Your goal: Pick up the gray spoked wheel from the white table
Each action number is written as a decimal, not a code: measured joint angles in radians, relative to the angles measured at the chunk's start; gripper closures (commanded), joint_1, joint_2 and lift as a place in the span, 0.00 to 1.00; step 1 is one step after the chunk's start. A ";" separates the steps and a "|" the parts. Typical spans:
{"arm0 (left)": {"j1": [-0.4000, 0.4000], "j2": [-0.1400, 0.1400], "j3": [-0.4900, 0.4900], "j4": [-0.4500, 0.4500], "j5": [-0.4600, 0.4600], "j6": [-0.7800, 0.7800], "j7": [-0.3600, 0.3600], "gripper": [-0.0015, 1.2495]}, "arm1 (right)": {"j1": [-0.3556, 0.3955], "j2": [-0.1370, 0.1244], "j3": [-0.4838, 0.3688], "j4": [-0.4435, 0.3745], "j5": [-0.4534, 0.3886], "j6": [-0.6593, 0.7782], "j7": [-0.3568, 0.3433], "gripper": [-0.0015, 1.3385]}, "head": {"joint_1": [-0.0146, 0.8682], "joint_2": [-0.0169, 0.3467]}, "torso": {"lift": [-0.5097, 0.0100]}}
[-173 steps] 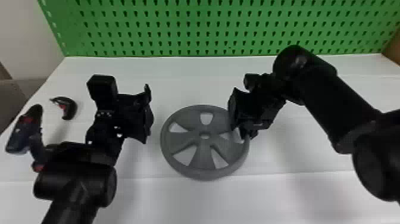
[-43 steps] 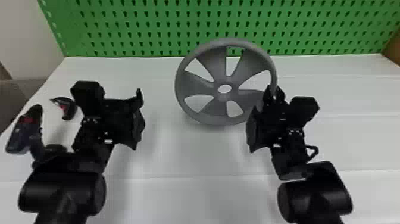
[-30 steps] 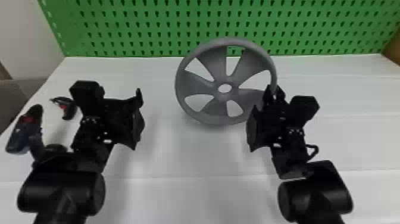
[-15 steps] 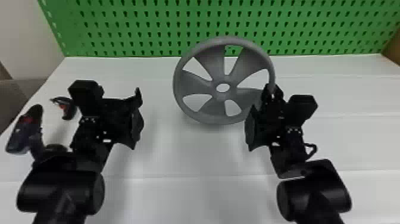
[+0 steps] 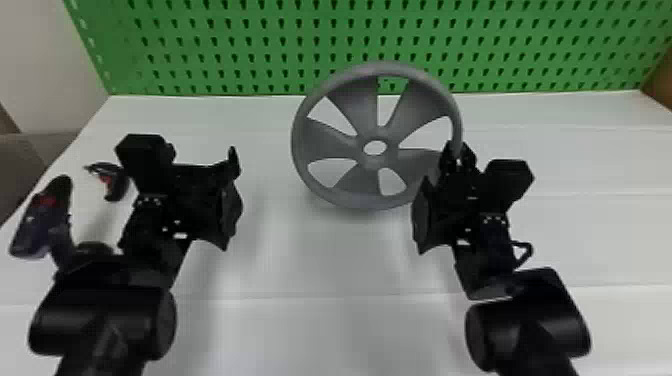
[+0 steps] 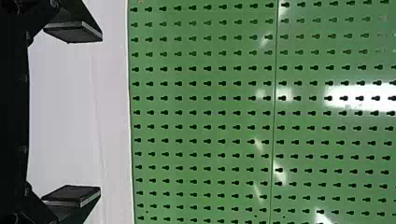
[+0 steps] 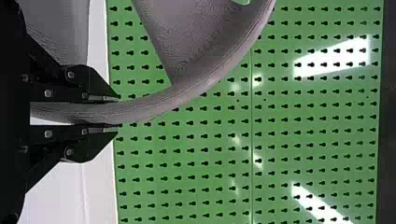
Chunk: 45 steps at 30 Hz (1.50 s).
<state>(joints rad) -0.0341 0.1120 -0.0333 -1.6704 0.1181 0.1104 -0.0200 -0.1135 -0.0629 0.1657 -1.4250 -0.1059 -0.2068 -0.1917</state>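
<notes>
Right tool [image 5: 457,149] clamping wheel [image 5: 355,102], now tipped up

Nothing here I can read.
From where I stand in the room, I can't make out a single word, label, brand, number or sign on anything.

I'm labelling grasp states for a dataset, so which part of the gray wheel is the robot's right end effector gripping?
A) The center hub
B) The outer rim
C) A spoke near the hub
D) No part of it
B: the right end effector has its two fingers closed on either side of the gray wheel's outer rim.
</notes>
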 measured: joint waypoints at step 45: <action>-0.003 0.000 0.005 0.000 0.003 -0.006 -0.001 0.10 | -0.007 0.003 -0.002 0.000 0.002 0.010 0.000 0.85 | 0.89 0.14 | 0.77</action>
<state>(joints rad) -0.0369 0.1120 -0.0286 -1.6707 0.1207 0.1043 -0.0215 -0.1204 -0.0600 0.1639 -1.4251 -0.1043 -0.1963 -0.1917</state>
